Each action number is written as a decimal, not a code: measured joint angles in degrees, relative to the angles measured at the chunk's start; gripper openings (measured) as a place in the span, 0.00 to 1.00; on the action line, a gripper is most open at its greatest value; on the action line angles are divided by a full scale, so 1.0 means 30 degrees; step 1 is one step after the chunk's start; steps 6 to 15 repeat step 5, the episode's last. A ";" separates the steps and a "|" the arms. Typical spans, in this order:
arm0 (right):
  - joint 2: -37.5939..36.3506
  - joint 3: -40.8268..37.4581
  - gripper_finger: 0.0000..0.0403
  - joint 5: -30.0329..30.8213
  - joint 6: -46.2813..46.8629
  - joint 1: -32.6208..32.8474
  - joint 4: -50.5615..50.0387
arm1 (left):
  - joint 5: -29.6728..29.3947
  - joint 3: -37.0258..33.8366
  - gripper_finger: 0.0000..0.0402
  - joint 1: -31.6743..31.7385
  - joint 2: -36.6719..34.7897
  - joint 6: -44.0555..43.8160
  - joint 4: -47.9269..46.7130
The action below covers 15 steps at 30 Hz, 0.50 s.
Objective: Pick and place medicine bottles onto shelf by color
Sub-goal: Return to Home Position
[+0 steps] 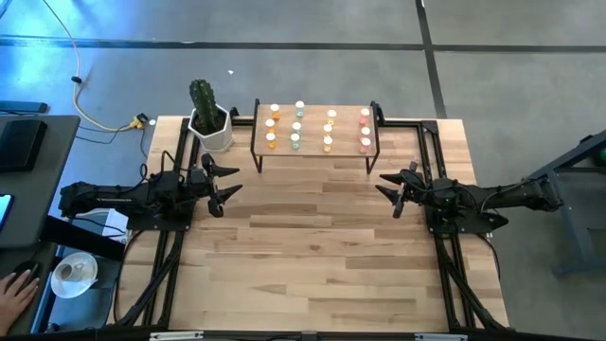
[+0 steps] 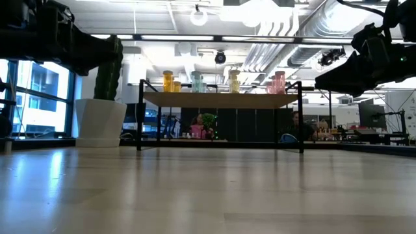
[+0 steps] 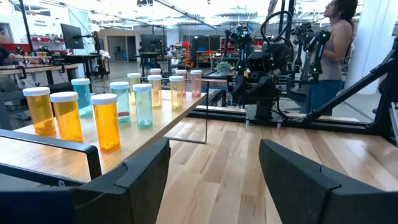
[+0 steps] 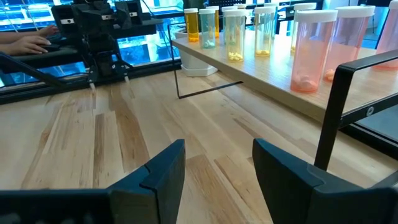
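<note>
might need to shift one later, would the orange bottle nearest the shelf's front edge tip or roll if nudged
Probably tips easily: the orange bottle is tall and narrow, upright near the shelf edge. Likely light, as it looks mostly empty. Toppled, its round body could roll.

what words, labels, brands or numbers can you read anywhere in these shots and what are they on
No text can be read in any view.
Medicine bottles on the shelf: no label shows on the coloured bodies or white caps.
Left gripper and right gripper, both open: plain dark, no marking legible.
White cactus pot: blank.
Monitor in the room behind: too small and blurred to read.
</note>
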 joint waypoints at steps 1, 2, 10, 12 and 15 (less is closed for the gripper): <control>0.0001 0.0000 0.44 0.0000 -0.0002 0.0000 0.0000 | -0.0006 0.0000 0.59 -0.0003 0.0000 0.0000 0.0000; 0.0001 0.0000 0.44 0.0000 0.0000 0.0000 0.0000 | -0.0006 0.0000 0.59 0.0000 0.0000 0.0000 0.0000; 0.0001 0.0000 0.44 0.0000 0.0000 0.0000 0.0000 | -0.0002 0.0000 0.59 -0.0003 0.0000 0.0000 0.0000; 0.0001 0.0000 0.44 0.0000 0.0000 0.0000 0.0000 | -0.0002 0.0000 0.59 -0.0003 0.0000 0.0000 0.0000; 0.0001 0.0000 0.44 0.0000 0.0000 0.0000 0.0000 | -0.0002 0.0000 0.59 -0.0003 0.0000 0.0000 0.0000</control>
